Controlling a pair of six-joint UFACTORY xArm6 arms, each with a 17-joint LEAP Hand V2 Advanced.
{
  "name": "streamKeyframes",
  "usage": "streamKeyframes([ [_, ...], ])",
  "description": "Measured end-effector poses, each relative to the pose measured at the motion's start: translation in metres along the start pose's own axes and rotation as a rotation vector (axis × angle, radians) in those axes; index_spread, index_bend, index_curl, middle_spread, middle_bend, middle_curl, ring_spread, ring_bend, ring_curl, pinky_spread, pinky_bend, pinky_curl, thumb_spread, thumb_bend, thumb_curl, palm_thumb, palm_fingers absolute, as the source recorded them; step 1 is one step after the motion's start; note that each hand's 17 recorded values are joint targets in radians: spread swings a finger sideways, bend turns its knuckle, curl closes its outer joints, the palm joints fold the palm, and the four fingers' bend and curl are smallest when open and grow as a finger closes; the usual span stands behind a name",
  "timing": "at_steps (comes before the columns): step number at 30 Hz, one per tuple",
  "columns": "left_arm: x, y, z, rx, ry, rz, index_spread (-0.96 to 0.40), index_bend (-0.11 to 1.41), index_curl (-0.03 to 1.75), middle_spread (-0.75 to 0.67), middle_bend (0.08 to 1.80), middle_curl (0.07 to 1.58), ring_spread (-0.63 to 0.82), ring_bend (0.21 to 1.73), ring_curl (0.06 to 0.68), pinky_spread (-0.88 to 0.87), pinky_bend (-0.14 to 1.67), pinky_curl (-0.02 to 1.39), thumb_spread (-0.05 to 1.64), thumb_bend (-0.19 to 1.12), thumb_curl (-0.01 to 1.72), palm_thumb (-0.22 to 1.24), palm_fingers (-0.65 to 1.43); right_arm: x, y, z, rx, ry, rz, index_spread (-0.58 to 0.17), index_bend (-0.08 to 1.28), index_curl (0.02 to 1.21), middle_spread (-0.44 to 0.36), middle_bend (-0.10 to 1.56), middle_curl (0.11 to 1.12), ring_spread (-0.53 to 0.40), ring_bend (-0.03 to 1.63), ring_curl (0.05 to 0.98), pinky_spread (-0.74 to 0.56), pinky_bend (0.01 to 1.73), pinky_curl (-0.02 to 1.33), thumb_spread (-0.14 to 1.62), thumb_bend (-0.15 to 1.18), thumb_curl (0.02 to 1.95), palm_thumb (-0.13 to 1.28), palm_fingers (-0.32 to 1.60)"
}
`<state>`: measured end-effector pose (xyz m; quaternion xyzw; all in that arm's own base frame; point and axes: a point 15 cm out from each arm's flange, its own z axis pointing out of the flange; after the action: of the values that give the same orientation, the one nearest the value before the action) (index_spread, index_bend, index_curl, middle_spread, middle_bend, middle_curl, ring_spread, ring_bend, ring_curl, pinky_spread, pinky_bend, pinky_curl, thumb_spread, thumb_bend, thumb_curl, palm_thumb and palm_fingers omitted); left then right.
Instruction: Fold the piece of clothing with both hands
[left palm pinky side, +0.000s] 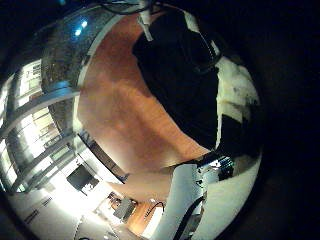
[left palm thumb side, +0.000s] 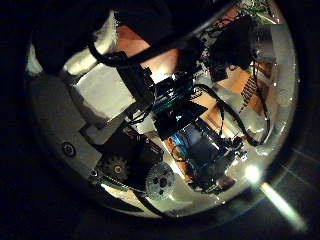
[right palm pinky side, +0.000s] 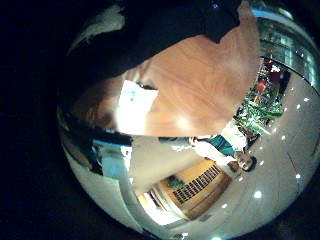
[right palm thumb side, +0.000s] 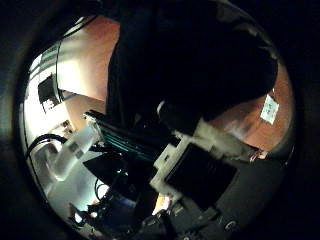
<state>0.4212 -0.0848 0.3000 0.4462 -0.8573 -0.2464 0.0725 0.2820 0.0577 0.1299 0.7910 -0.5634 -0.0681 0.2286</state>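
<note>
The piece of clothing is a dark garment lying on the wooden table. In the right thumb side palm view it (right palm thumb side: 195, 65) fills much of the picture, close under my right hand (right palm thumb side: 195, 160). In the right little finger side palm view it (right palm pinky side: 170, 30) lies on the table (right palm pinky side: 195, 85). In the left little finger side palm view the garment (left palm pinky side: 180, 70) lies on the table (left palm pinky side: 115, 110), beside parts of my left hand (left palm pinky side: 238, 95). The left thumb side palm view shows mostly my own body (left palm thumb side: 170, 120).
A small pale tag lies on the bare table beside the garment, seen in the right little finger side palm view (right palm pinky side: 135, 100) and in the right thumb side palm view (right palm thumb side: 268, 108). An arm (right palm thumb side: 75, 150) shows beyond the garment. Bare table lies beside the garment.
</note>
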Motion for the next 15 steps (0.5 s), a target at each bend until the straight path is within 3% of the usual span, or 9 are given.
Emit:
streamKeyframes([
  [4,-0.002,0.002,-0.002,-0.003,0.002,-0.007,-0.73,0.58,1.30,-0.55,1.09,1.02,-0.39,1.51,0.556,-0.63,1.13,1.05,1.04,-0.01,0.68,0.73,1.02,0.006,-0.004,0.004,0.003,0.012,0.010,-0.413,0.25,0.38,-0.314,0.69,0.73,-0.306,1.27,0.540,-0.36,1.32,0.41,1.03,0.00,0.35,0.62,0.85],
  [9,-0.005,0.008,-0.007,-0.004,0.007,-0.017,-0.72,0.56,1.32,-0.55,1.08,1.02,-0.39,1.50,0.556,-0.64,1.11,1.06,1.04,-0.01,0.68,0.73,1.03,0.015,-0.018,0.003,0.056,0.006,0.029,-0.509,0.50,0.53,-0.363,0.84,0.86,-0.291,1.31,0.591,-0.31,1.39,0.48,1.02,0.00,0.38,0.73,1.04],
  [15,-0.010,0.017,-0.013,0.011,0.012,-0.026,-0.72,0.54,1.33,-0.56,1.06,1.03,-0.39,1.49,0.554,-0.65,1.10,1.07,1.04,-0.01,0.68,0.73,1.04,0.031,-0.025,-0.026,0.179,0.014,0.052,-0.511,0.80,0.73,-0.339,1.00,0.95,-0.257,1.32,0.636,-0.25,1.40,0.53,1.04,0.00,0.41,0.83,1.15],
])
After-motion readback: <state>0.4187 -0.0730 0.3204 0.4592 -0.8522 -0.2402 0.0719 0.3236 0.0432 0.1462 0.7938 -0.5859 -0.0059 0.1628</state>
